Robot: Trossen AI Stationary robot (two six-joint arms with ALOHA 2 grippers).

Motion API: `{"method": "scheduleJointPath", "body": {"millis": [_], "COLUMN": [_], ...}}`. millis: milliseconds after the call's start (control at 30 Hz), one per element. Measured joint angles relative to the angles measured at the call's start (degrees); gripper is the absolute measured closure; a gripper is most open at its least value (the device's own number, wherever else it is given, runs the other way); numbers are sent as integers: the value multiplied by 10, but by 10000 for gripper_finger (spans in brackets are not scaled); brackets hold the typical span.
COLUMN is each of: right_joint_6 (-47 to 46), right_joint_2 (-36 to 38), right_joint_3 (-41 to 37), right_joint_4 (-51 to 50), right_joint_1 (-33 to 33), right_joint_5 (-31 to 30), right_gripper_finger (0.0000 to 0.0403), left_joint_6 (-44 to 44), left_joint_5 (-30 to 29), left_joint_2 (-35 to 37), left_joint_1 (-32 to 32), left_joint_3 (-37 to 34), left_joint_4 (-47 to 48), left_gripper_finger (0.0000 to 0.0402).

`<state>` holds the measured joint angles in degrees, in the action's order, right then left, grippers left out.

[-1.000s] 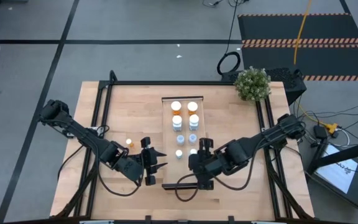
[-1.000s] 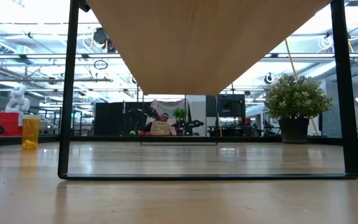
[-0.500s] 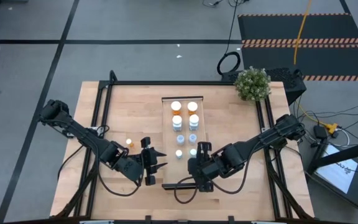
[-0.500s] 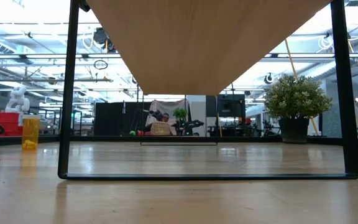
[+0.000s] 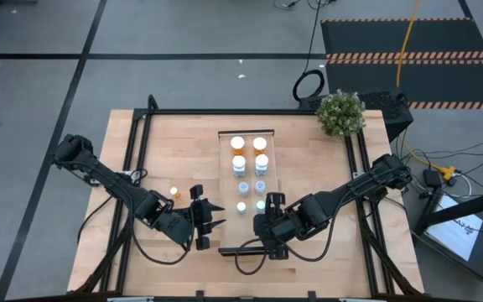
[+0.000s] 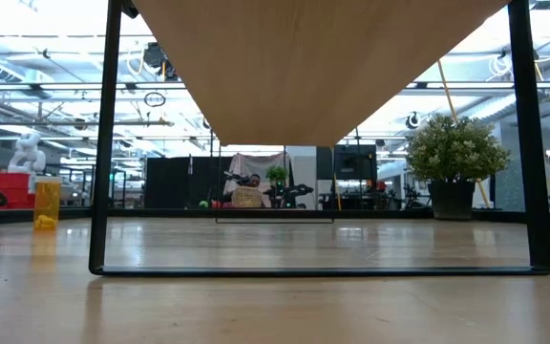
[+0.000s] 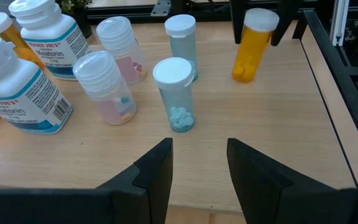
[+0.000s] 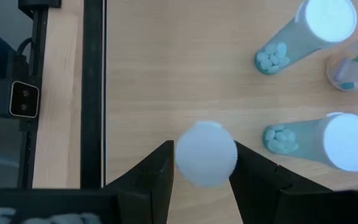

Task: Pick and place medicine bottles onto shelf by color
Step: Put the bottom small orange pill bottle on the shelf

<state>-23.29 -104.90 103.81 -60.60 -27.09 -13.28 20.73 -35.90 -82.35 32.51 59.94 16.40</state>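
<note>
The right gripper [image 5: 272, 200] hangs over the near end of the shelf [image 5: 225, 151], its fingers clamped on a white-capped bottle [image 8: 205, 154] seen cap-on in the right wrist view; its body colour is hidden under the cap, though in the left wrist view the held bottle looks orange [image 7: 253, 43], tilted between the dark fingers. Below it on the shelf stand two pale blue bottles [image 8: 319, 31] holding light tablets, the nearer one [image 8: 328, 142] just beside the gripper. The left gripper [image 5: 210, 219] waits beside the shelf's left edge, fingers apart and empty. From its wrist view the shelf carries a row of bottles: two white labelled bottles [image 7: 17, 87] at one end, two clear ones with pink contents [image 7: 104, 87], then two blue-grey ones [image 7: 174, 93]. In the high view the bottles sit in two columns, white-capped orange ones [image 5: 238, 144] at the far end. A single orange bottle [image 5: 173, 192] stands on the table [image 5: 174, 143] left of the shelf, near the left arm. A potted plant [image 5: 340, 112] sits at the table's far right corner.
</note>
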Motion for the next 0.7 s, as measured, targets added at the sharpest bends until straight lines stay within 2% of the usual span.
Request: {"method": "scheduleJointPath", "body": {"millis": [333,700], "right_joint_6": [4,4], "right_joint_2": [0,4], "right_joint_3": [0,0], "right_joint_4": [21,39], "right_joint_1": [0,0], "right_joint_5": [-1,-6], "right_gripper_finger": [224,220], "left_joint_6": [0,-1], "left_joint_5": [0,0], "left_joint_2": [0,0], "left_joint_1": [0,0], "left_joint_3": [0,0], "left_joint_4": [0,0], "left_gripper_finger": [247,247]}}
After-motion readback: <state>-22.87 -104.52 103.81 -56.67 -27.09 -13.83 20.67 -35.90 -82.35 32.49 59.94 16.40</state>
